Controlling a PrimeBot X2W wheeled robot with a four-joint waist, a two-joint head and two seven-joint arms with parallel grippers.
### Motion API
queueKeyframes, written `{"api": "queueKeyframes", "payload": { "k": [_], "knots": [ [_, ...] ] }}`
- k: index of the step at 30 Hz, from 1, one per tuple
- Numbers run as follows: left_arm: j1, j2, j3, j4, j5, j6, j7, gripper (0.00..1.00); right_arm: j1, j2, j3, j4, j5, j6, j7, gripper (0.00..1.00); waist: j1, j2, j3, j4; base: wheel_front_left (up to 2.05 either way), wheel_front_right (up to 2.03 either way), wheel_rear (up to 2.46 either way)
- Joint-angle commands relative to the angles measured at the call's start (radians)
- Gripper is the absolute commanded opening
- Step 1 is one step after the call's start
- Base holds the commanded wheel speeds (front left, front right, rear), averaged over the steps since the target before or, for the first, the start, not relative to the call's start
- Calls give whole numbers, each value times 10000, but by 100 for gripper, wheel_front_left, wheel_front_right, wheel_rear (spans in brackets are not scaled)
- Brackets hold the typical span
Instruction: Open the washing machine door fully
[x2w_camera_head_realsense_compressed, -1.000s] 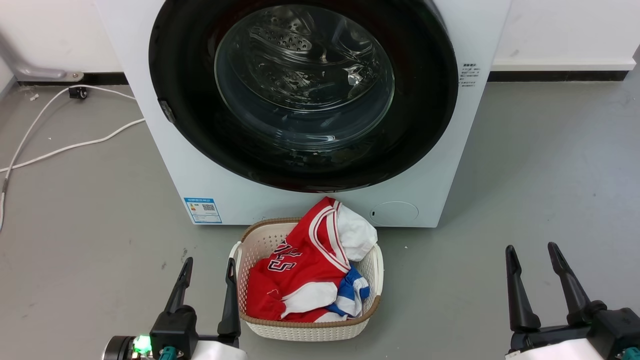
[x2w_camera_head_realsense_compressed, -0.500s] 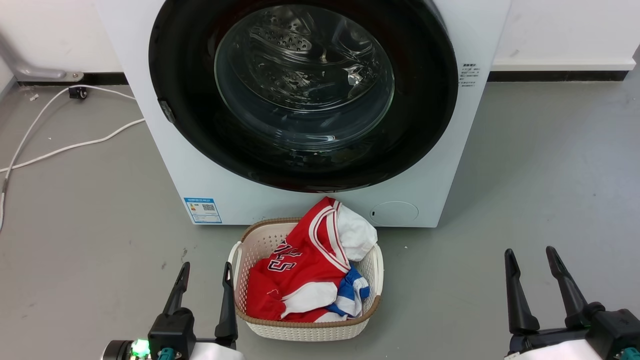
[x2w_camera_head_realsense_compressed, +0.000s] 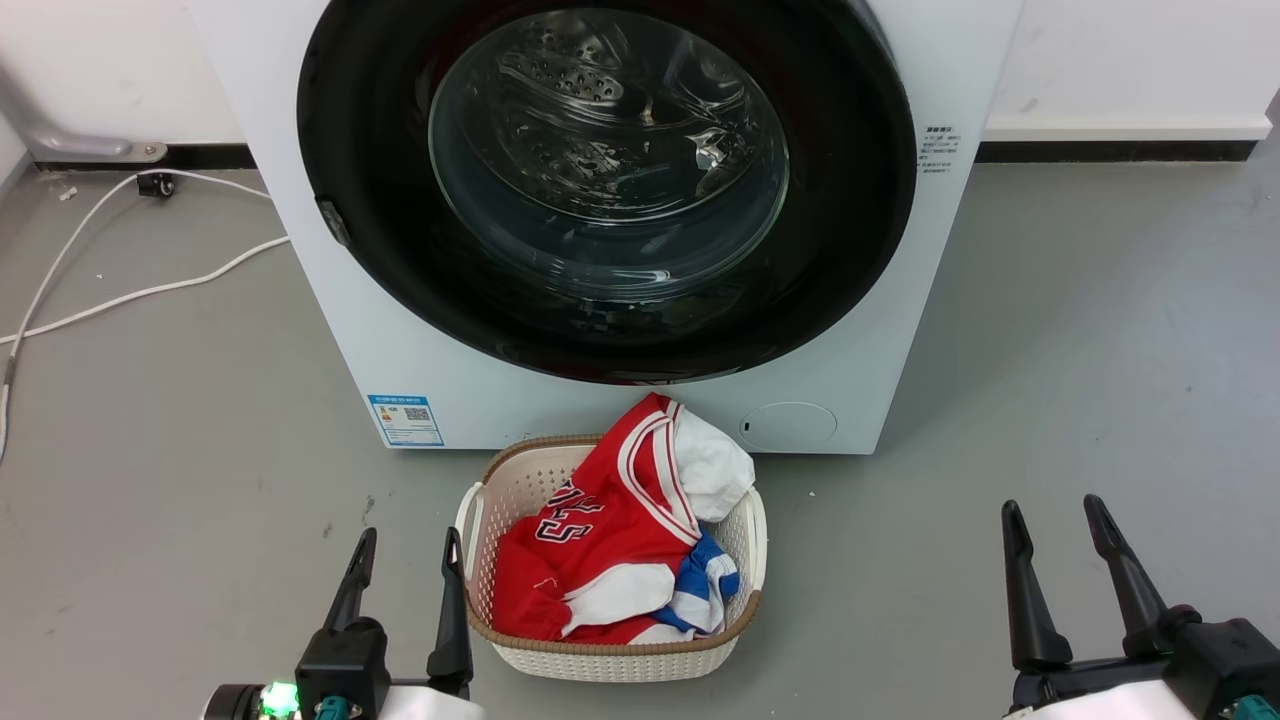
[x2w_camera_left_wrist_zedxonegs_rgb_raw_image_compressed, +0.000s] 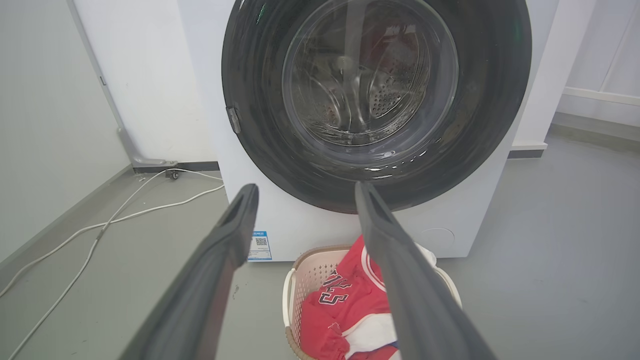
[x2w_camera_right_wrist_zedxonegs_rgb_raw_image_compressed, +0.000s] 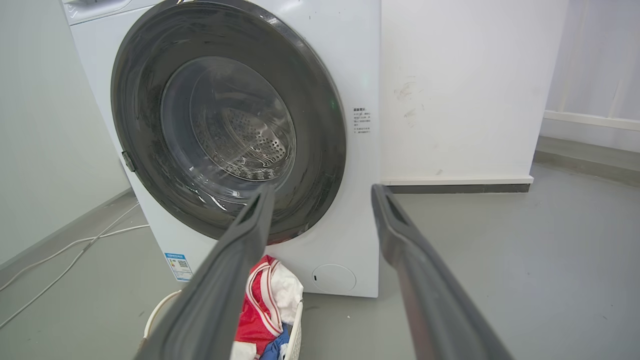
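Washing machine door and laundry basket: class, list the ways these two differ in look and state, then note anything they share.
The washing machine door is a glossy black disc with a clear glass centre; the laundry basket is white lattice with a brown rim. The door stands upright and shut; the basket sits on the floor, open-topped, holding a red jersey and other clothes. Shared: both have rounded outlines.

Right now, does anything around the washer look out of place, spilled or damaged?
Nothing stands out. The washing machine door sits closed on the washing machine, the laundry basket stands upright before it with clothes inside, and a white cable trails across the floor.
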Motion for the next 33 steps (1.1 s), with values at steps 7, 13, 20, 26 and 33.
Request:
{"api": "queueKeyframes", "payload": {
  "k": [7,13,20,26,33],
  "knots": [
    [31,-20,24,82,32,-42,-28,100,55,13,108,102,127,-3,-21,0,-1,-1,5,-12,0,0,0],
    [-6,-26,54,112,33,-39,-28,100,15,11,449,178,2599,-3,-22,0,-1,-1,5,-31,0,0,0],
    [-38,-28,56,153,49,-68,-28,100,-199,11,457,523,8229,-1,-21,0,-1,-1,-8,-43,0,0,0],
    [-3,-30,20,162,38,-40,-28,100,-310,8,1065,532,11788,-1,-19,0,-1,-1,-22,-33,0,0,0],
    [-26,-31,-2,170,-16,-8,-28,100,-232,0,1443,-37,14663,-1,378,0,-1,-1,-17,0,0,0,0]
  ]
}}
